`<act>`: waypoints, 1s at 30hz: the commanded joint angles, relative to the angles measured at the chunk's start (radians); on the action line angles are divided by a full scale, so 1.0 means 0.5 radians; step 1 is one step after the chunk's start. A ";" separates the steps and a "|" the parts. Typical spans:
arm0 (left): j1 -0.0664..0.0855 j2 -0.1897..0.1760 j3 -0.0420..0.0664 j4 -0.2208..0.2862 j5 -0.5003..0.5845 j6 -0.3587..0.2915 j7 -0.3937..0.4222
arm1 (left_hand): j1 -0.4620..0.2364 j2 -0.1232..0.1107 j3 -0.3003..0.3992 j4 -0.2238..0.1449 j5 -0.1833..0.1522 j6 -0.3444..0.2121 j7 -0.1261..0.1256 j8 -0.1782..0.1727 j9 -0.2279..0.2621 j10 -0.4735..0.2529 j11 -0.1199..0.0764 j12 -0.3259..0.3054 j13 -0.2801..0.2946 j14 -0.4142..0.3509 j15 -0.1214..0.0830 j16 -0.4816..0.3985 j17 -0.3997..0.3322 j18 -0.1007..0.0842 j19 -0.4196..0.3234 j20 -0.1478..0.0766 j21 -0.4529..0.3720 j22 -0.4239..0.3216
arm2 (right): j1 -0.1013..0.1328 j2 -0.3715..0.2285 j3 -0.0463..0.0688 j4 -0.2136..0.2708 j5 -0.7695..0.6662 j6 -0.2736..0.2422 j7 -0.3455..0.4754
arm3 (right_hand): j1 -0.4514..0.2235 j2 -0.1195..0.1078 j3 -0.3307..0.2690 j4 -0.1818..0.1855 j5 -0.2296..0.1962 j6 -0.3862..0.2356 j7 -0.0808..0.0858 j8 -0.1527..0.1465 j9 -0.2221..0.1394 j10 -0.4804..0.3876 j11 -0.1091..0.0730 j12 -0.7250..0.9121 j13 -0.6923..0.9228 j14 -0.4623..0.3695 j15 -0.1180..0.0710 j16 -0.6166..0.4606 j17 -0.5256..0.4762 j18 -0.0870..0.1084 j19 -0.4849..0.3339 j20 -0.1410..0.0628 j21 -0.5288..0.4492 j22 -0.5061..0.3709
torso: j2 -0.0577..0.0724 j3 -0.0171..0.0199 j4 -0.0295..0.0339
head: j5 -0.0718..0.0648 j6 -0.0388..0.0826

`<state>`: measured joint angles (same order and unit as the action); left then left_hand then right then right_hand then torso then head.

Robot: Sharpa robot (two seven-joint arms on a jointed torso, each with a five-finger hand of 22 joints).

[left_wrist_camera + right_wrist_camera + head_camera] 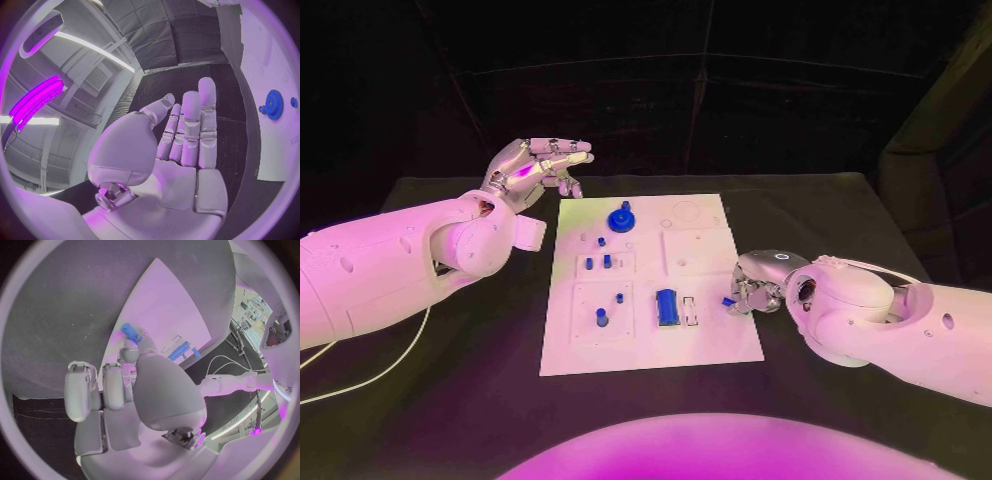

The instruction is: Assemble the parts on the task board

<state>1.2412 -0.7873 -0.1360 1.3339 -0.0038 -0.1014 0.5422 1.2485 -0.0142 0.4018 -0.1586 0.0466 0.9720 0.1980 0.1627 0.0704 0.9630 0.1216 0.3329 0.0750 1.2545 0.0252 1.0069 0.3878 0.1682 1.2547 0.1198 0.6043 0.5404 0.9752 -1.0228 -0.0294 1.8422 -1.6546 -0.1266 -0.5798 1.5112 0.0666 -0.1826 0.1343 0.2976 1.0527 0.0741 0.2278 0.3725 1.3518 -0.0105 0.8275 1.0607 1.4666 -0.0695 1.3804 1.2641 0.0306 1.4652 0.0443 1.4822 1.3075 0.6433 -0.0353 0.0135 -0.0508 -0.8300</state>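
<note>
I can tell the shapes of the tiny blue parts on the task board; they are small pegs. My right hand hides most of the small blue piece it pinches. In my left wrist view, the board's edge cuts off beside the blue gear

Magenta light glares off the task board, backdrop dim, wrist views seemingly warped at rims
</note>
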 commanded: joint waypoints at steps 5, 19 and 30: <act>0.003 0.006 0.001 -0.002 0.002 0.027 0.005 | 0.007 0.011 0.000 -0.008 0.012 -0.014 -0.001 0.002 -0.002 -0.013 0.005 0.003 -0.003 -0.016 0.004 0.002 -0.002 0.027 -0.015 0.003 -0.008 -0.002 | -0.018 -0.035 -0.016 0.038 0.276 -0.104 0.002 | 0.015 0.019 0.120 0.005 0.115 0.013 0.009 -0.052 -0.056 0.001 0.011 0.016 0.010 0.099 -0.001 0.004 0.022 0.003 0.043 -0.004 0.005 0.313 | -0.002 -0.0035 0.005 | -0.002 0.003; 0.003 0.008 0.001 -0.001 0.002 0.023 0.006 | 0.009 0.014 0.001 -0.010 0.012 -0.015 -0.001 0.004 -0.002 -0.015 0.005 0.005 -0.004 -0.017 0.004 0.003 -0.002 0.027 -0.015 0.003 -0.009 -0.003 | -0.016 -0.049 -0.015 0.136 0.522 -0.481 0.102 | -0.112 -0.110 0.307 0.106 0.260 0.085 -0.005 -0.096 -0.084 0.077 0.001 0.207 0.141 0.118 -0.010 0.066 0.112 -0.019 0.101 -0.009 0.066 0.388 | 0.001 -0.0029 0.001 | 0.018 0.000; 0.003 0.006 0.000 0.005 0.002 0.023 0.004 | 0.009 0.014 0.001 -0.010 0.012 -0.015 -0.001 0.004 -0.002 -0.015 0.005 0.005 -0.004 -0.017 0.004 0.003 -0.002 0.027 -0.015 0.003 -0.009 -0.003 | -0.015 0.043 -0.015 0.087 0.661 -0.437 0.108 | -0.239 -0.170 0.378 0.195 0.388 0.137 -0.019 -0.106 -0.083 0.132 -0.009 0.335 0.230 0.124 -0.015 0.088 0.144 -0.026 0.121 -0.013 0.087 0.415 | 0.002 -0.0004 -0.003 | 0.031 -0.005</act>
<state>1.2410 -0.7850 -0.1366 1.3340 -0.0038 -0.1004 0.5415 1.2485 -0.0142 0.4019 -0.1586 0.0466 0.9720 0.1980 0.1626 0.0704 0.9630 0.1216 0.3329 0.0745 1.2545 0.0252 1.0069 0.3879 0.1682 1.2547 0.1198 0.6043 0.5406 0.9664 -1.0052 -0.0372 1.8870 -1.3689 -0.3323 -0.5374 1.4007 -0.0220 0.0067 0.2279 0.4884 1.1138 0.0628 0.1795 0.3280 1.4116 -0.0162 0.9906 1.1737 1.4652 -0.0680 1.4193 1.3082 0.0305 1.4651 0.0443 1.5214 1.3074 0.6440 -0.0367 0.0129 -0.0374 -0.8330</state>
